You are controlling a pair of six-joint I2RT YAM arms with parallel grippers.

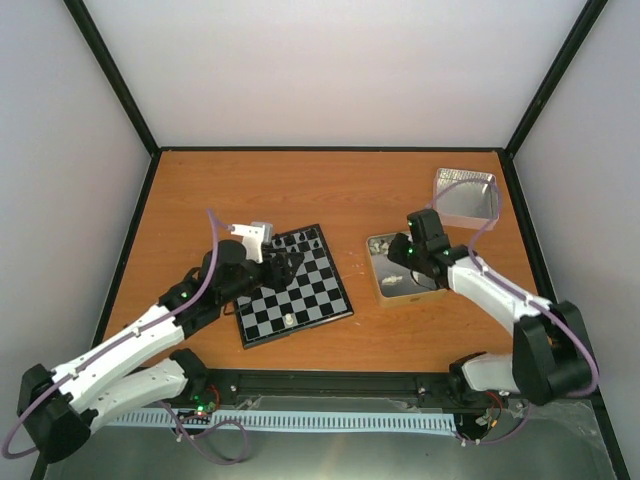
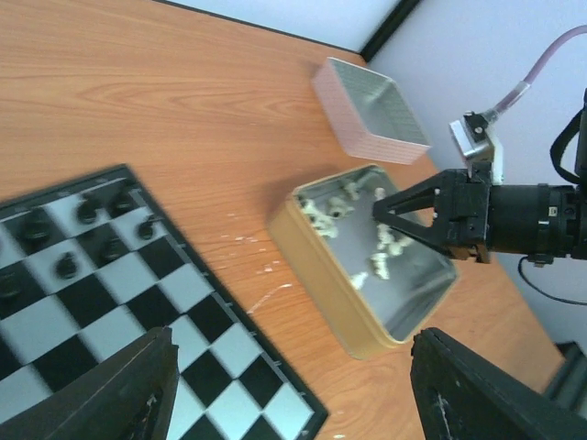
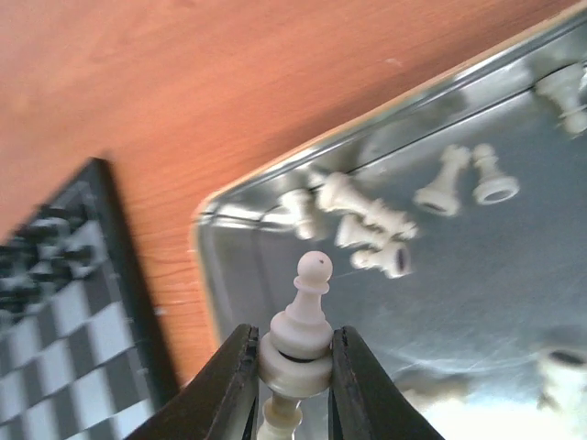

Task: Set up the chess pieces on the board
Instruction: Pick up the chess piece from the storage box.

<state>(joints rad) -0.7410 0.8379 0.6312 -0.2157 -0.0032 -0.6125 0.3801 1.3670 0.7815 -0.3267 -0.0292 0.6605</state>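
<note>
**Tabletop** [image 1: 300,190]: orange-brown wood grain, carrying everything below.

**Chessboard** [image 1: 295,285]: small, black and silvery squares with a black rim. It lies flat left of centre, turned at a slight angle. It also shows in the left wrist view [image 2: 92,293] and, blurred, at the left edge of the right wrist view [image 3: 55,321].

**Black chessmen** [image 1: 300,243]: clustered on the board's far rows [image 2: 92,229].

**Single pale piece** [image 1: 289,320]: stands alone on a square near the board's near edge.

**Open tin** [image 1: 385,285]: gold-sided with a silver floor [image 2: 312,266]. It sits on the tabletop just right of the board, apart from it.

**Cream-white chess pieces** [image 2: 326,215]: most lie loose on the tin floor, several tipped on their sides [image 3: 367,229].

**Second silver tin** [image 1: 466,195]: sits in the far right corner, well apart from the board [image 2: 371,110].

**Right pincer** [image 3: 293,353]: over the open tin [image 2: 390,220], pressed in on a round-headed chessman [image 3: 312,293]. The piece is pinched at its wide base and held upright. Whether it is clear of the tin floor cannot be told.

**Left pincer** [image 2: 293,367]: fingers spread wide with nothing between them, poised above the board's left side [image 1: 278,266].
</note>
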